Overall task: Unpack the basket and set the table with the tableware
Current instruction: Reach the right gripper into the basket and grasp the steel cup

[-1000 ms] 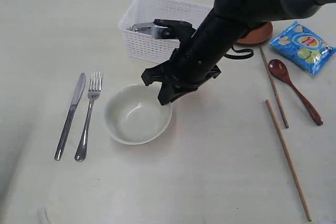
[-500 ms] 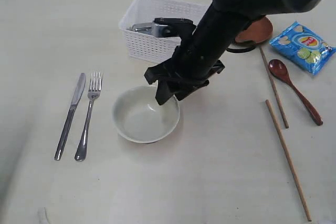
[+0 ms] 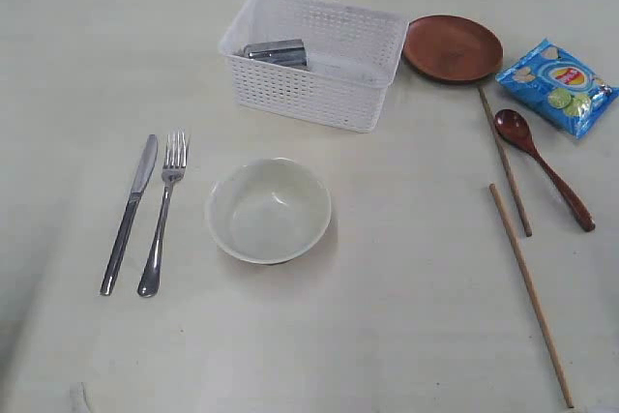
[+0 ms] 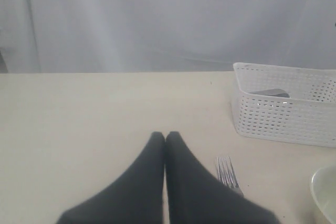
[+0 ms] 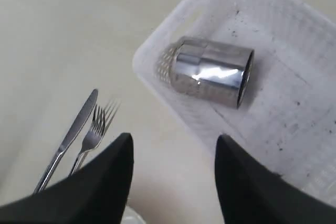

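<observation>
The white basket (image 3: 319,74) stands at the back of the table (image 3: 387,336) with the steel cup (image 3: 276,50) lying on its side inside. The cream bowl (image 3: 269,210) sits in front of it, with the knife (image 3: 129,215) and fork (image 3: 162,215) to its left. At the right lie the brown plate (image 3: 453,47), the wooden spoon (image 3: 542,166) and two chopsticks (image 3: 503,157). My right gripper (image 5: 175,141) hangs open and empty high above the basket's edge, with the cup (image 5: 212,72) below it. My left gripper (image 4: 165,136) is shut and empty, high over the table near the fork (image 4: 227,174).
A blue chips bag (image 3: 556,87) lies at the far right beside the plate. The second chopstick (image 3: 530,292) runs toward the front right edge. In the left wrist view a pale curtain hangs behind the table.
My right gripper has let go of the bowl, which slid slightly right, then has risen and drawn back to above the basket at the top of the exterior view.
</observation>
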